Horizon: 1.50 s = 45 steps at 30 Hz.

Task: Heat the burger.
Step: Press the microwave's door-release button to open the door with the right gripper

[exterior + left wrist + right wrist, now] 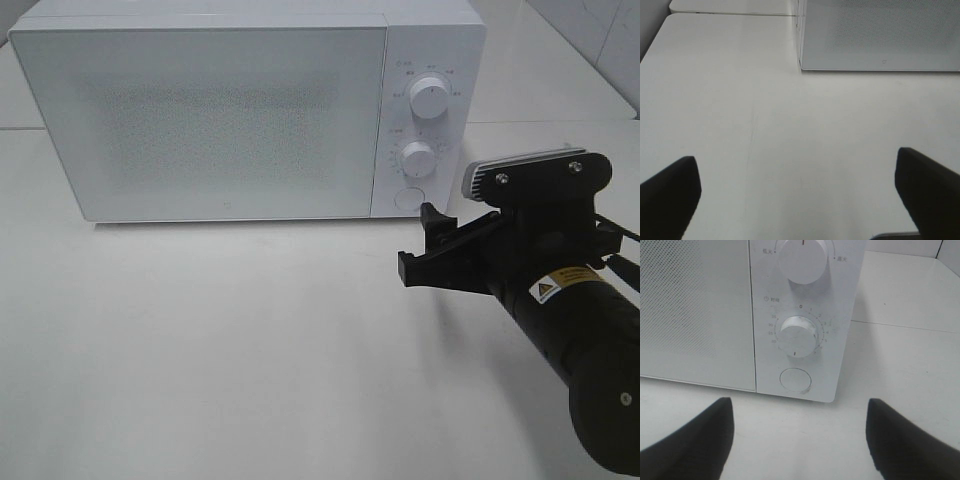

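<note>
Right gripper (417,240), jaws spread, pinching nothing; sits right of centre, facing the microwave (445,45) and its round button (407,198). Left gripper (797,200), jaws spread wide above the table (790,125). Door (200,110) shut; burger out of sight, place relative to jaws indeterminable.
</note>
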{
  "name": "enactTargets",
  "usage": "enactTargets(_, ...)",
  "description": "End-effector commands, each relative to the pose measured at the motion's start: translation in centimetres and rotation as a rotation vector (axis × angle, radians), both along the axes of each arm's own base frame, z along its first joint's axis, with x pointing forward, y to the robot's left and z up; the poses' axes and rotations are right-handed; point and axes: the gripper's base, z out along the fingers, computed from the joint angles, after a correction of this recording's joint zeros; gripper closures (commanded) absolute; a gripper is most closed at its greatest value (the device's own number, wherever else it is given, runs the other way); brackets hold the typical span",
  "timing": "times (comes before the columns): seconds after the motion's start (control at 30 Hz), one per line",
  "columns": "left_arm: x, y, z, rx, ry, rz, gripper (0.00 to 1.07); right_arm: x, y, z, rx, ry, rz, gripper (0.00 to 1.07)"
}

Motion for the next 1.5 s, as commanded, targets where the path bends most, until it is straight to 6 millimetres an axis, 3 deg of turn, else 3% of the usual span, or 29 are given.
enactTargets(0.03, -0.03, 0.0, 0.06, -0.004, -0.017, 0.005, 0.09, 0.3, 0.48, 0.15, -0.006, -0.015, 0.006, 0.35)
enactTargets(0.43, -0.03, 0.0, 0.06, -0.004, -0.017, 0.005, 0.09, 0.51, 0.94, -0.42, 0.118, 0.038, -0.018, 0.38)
enactTargets(0.67, -0.03, 0.0, 0.06, -0.004, -0.017, 0.005, 0.09, 0.45, 0.92, -0.52, 0.47, 0.08, -0.12, 0.45)
enactTargets(0.73, -0.03, 0.0, 0.06, -0.004, -0.017, 0.005, 0.09, 0.45, 0.92, -0.54, 0.654, 0.1, -0.174, 0.5)
enactTargets(0.77, -0.03, 0.0, 0.06, -0.004, -0.017, 0.005, 0.09, 0.45, 0.92, -0.54, 0.654, 0.1, -0.174, 0.5)
enactTargets(0.9, -0.03, 0.0, 0.06, -0.004, -0.017, 0.005, 0.09, 0.45, 0.91, -0.54, 0.946, 0.126, -0.262, 0.59)
enactTargets(1.1, -0.03, 0.0, 0.06, -0.004, -0.017, 0.005, 0.09, 0.45, 0.9, -0.55, 1.234, 0.151, -0.347, 0.73)
enactTargets(1.27, -0.03, 0.0, 0.06, -0.004, -0.017, 0.005, 0.09, 0.45, 0.88, -0.55, 1.423, 0.167, -0.405, 0.85)
enactTargets(1.5, -0.03, 0.0, 0.06, -0.004, -0.017, 0.005, 0.09, 0.47, 0.76, -0.57, 1.53, 0.166, -0.452, 0.91)
